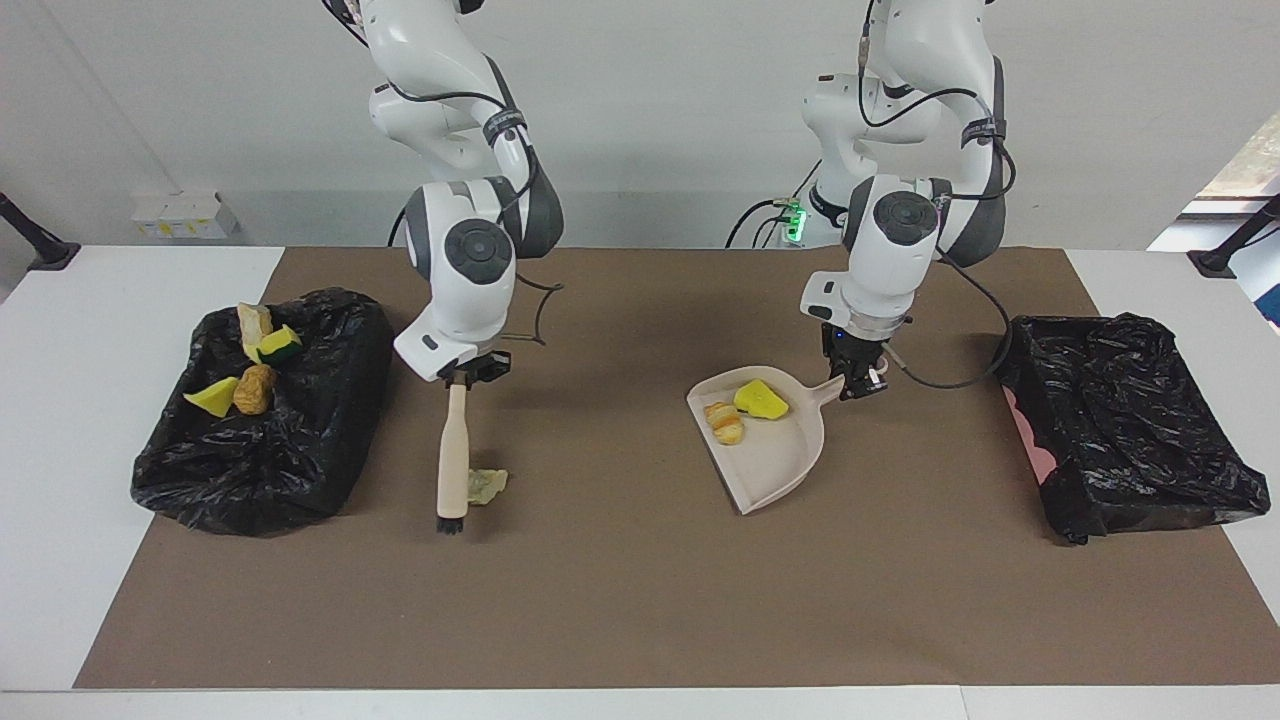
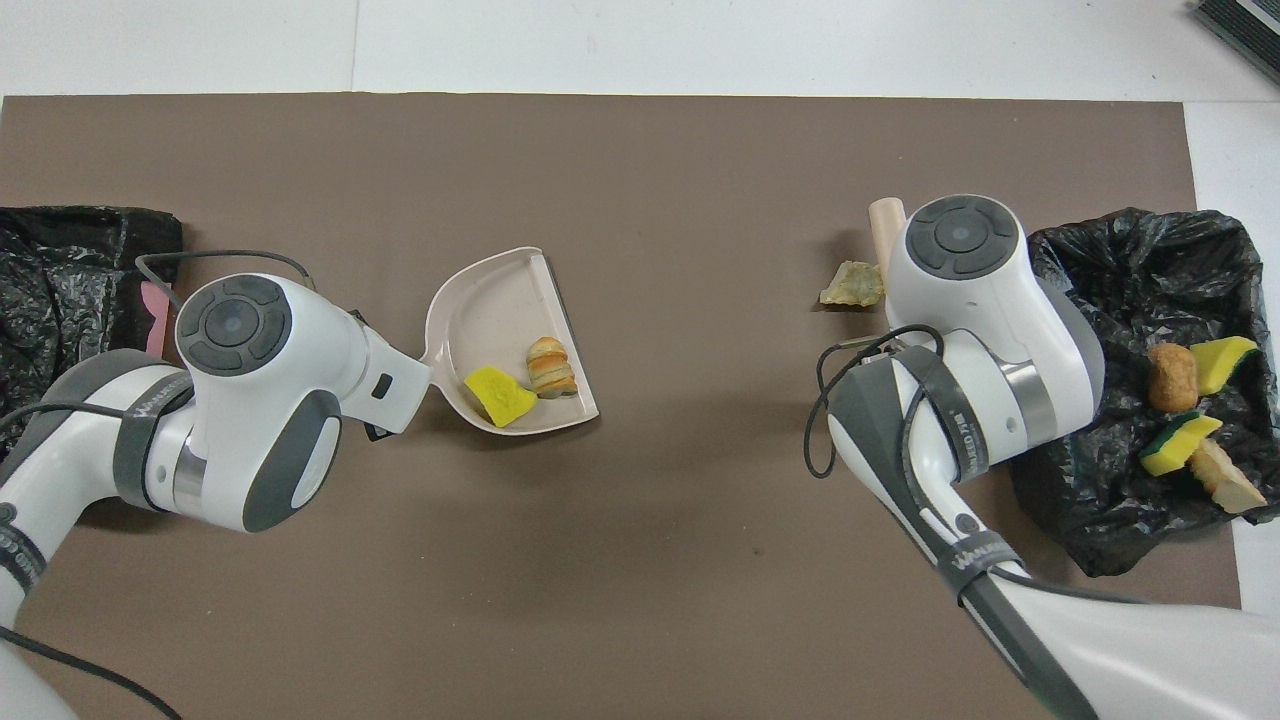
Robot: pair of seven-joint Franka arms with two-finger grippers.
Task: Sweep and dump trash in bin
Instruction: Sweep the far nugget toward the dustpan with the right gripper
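My left gripper point(image 1: 855, 385) is shut on the handle of a beige dustpan point(image 1: 775, 460), which lies low on the brown mat. In the pan are a yellow sponge piece point(image 1: 761, 400) and a golden-brown bread roll point(image 1: 724, 423); both also show in the overhead view point(image 2: 498, 395) point(image 2: 551, 367). My right gripper point(image 1: 462, 372) is shut on a beige brush point(image 1: 453, 450), bristles down on the mat. A pale scrap point(image 1: 487, 486) lies against the brush head, on the dustpan's side. Several scraps, including an orange-brown lump point(image 1: 254, 389) and a green-backed sponge point(image 1: 278, 343), lie on a black-bagged bin point(image 1: 265, 450) at the right arm's end.
A second black-bagged bin point(image 1: 1130, 430) stands at the left arm's end with no scraps showing in it. The brown mat point(image 1: 640, 600) covers the middle of the white table. A small white box point(image 1: 185, 215) sits by the wall.
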